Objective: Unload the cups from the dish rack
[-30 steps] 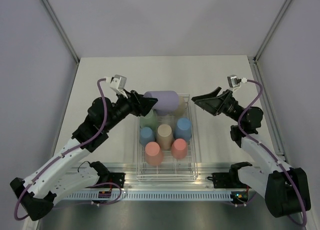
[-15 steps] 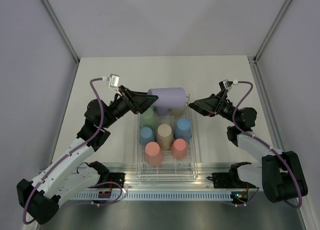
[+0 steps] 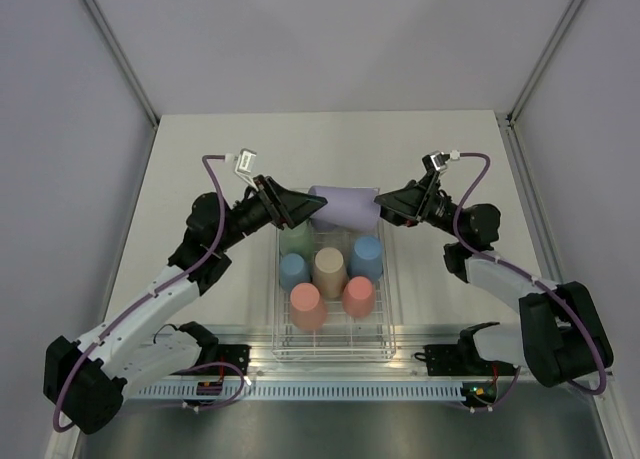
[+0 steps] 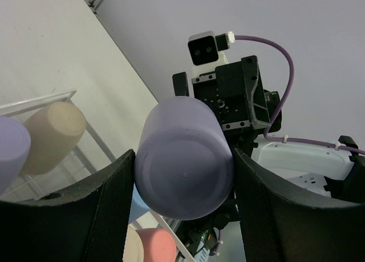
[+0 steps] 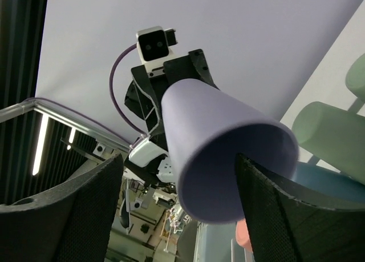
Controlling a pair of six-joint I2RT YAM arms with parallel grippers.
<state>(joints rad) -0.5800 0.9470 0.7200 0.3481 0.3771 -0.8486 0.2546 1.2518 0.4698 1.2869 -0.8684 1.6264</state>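
My left gripper (image 3: 305, 207) is shut on the base end of a purple cup (image 3: 345, 207) and holds it on its side above the far end of the clear dish rack (image 3: 391, 279). In the left wrist view the cup's base (image 4: 183, 173) fills the gap between the fingers. My right gripper (image 3: 385, 207) is open at the cup's open mouth (image 5: 228, 153), with one finger (image 5: 268, 210) inside the rim and the other outside. In the rack stand a green cup (image 3: 296, 239), two blue cups (image 3: 293, 270) (image 3: 367, 256), a beige cup (image 3: 329, 269) and two coral cups (image 3: 307, 304) (image 3: 358, 295).
The left wrist view shows another purple cup (image 4: 11, 150) and a beige cup (image 4: 54, 136) in the rack's far row, under the held cup. The table (image 3: 200, 149) is white, with grey walls on three sides.
My left gripper has brought the purple cup slightly right and down. My right gripper has moved left from beside the rack to the cup's open mouth.
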